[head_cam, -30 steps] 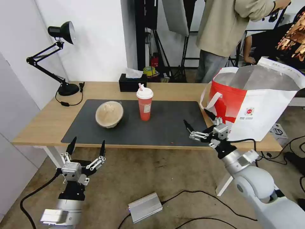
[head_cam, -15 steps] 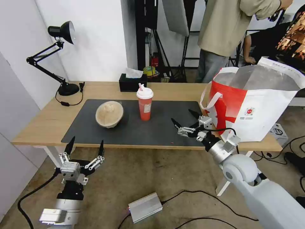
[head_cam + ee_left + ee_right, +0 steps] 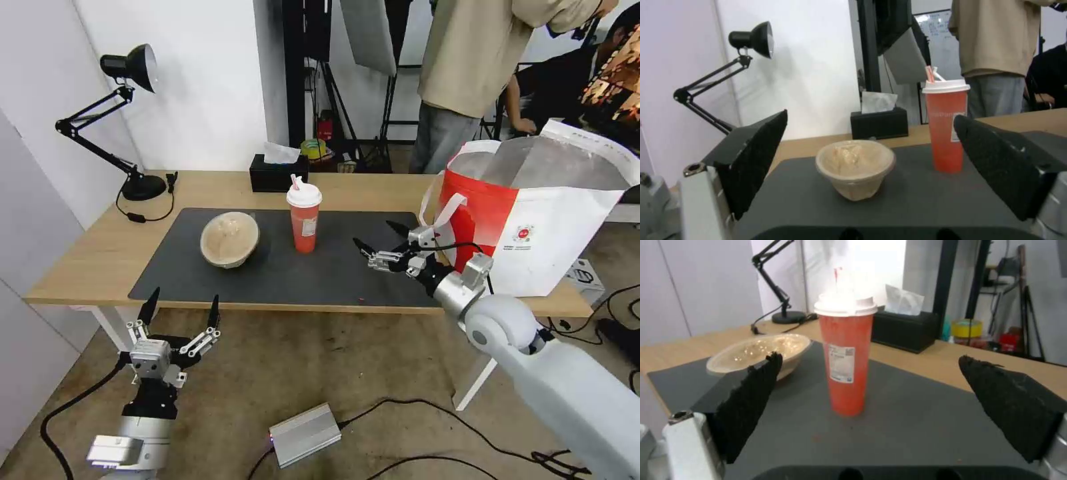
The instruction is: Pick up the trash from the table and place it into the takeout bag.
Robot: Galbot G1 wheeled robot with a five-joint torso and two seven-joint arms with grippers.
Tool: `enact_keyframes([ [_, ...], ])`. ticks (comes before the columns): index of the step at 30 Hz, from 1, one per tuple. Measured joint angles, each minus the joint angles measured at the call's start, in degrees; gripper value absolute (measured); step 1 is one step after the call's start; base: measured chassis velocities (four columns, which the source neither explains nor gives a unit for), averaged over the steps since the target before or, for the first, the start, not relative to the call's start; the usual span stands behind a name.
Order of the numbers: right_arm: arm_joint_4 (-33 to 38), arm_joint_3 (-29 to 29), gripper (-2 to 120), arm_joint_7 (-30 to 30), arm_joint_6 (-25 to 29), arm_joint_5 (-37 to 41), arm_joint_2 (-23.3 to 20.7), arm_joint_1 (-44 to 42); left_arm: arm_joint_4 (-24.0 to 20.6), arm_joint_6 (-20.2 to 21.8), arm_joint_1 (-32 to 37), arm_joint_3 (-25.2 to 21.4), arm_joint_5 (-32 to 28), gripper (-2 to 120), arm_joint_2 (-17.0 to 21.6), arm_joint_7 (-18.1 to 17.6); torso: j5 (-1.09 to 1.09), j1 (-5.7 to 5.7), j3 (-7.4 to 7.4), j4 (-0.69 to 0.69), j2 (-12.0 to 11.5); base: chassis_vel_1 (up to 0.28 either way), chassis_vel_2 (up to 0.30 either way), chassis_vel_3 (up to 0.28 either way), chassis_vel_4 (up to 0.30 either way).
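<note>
1. The table [image 3: 87,257] runs left to right, its dark mat [image 3: 333,267] in the middle and the takeout bag [image 3: 533,220] standing open at the far right end.
2. On the mat, the beige bowl [image 3: 229,239] sits upright at the left; the red cup [image 3: 304,219] stands upright just right of it, its long axis vertical.
3. The right gripper [image 3: 381,240] hovers low over the mat's right part, fingers spread wide and empty. The cup lies to its left and slightly farther back, seen squarely between its fingers in the right wrist view.
4. The left gripper [image 3: 180,310] hangs in front of the near table edge, also spread and empty; I'd judge the right arm better placed for the cup.
</note>
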Motion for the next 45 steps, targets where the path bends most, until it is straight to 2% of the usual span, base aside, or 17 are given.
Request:
enact_keyframes([
  [5, -0.5, -1.8, 100, -1.9, -0.9, 1.1, -0.8, 2.0, 0.3, 0.0, -0.5, -0.1, 0.1, 100, 0.0, 0.0, 0.0, 0.0, -0.01, 0.0, 0.0, 0.0, 0.0, 0.0, 0.0],
  [19, -0.5, -7.1, 100, -2.5, -2.8, 5.1, -1.1, 6.5, 0.8, 0.0, -0.9, -0.1, 0.1, 100, 0.0, 0.1, 0.0, 0.0, -0.01, -0.01, 0.0, 0.0, 0.0, 0.0, 0.0],
  [45, -6.4, -14.4, 100, -4.2, -3.9, 11.0, 2.7, 15.5, 2.5, 0.0, -2.4, -0.7, -0.6, 100, 0.1, 0.3, 0.0, -0.01, -0.01, 0.0, 0.0, 0.0, 0.0, 0.0, 0.0],
])
